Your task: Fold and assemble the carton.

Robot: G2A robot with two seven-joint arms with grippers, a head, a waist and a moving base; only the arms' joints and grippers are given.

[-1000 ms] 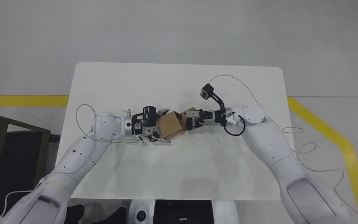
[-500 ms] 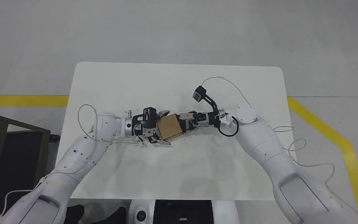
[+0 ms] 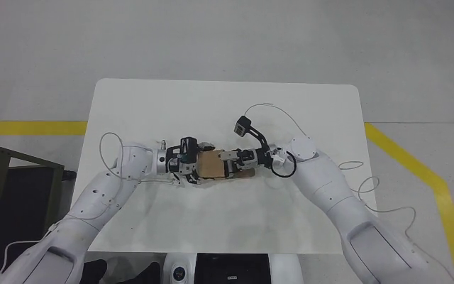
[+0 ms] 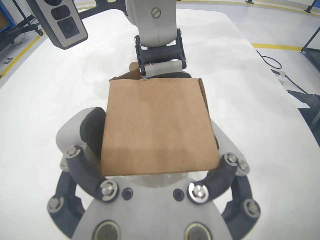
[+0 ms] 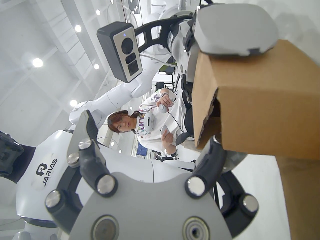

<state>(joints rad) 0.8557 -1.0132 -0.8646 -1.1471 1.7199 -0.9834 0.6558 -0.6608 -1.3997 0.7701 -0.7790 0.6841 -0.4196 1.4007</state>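
The left gripper [image 4: 155, 123] sits closest in the left wrist view, its jaws open around the carton [image 3: 211, 164]. One dark finger pad [image 4: 91, 126] lies against one side wall and the opposite finger against the other side. The broad brown panel faces the camera. This hold seems meant to act as a brace, steadying the walls so the box stays square while its far end is worked.

The carton itself is held between the two arms over the middle of the white table [image 3: 142, 106], just above the surface or resting lightly on it; I cannot tell which. It already has a box shape, but the end facing the other arm is not closed. In the right wrist view a dark gap shows behind a loose flap edge [image 5: 203, 96].

At that far end is the right gripper [image 5: 149, 129], with its jaws spread wide and holding nothing. One finger [image 5: 212, 156] sits at the carton's open end, touching or nearly touching the flap, and the other stands off in free air. Open jaws suit a push rather than a pinch — the single finger is probably pressing the flap inward against the resistance the left gripper gives.

As I judge it, the body is formed and the end closure is the step in hand. The risk is the carton skewing or sliding between the left fingers if the push comes off-centre.
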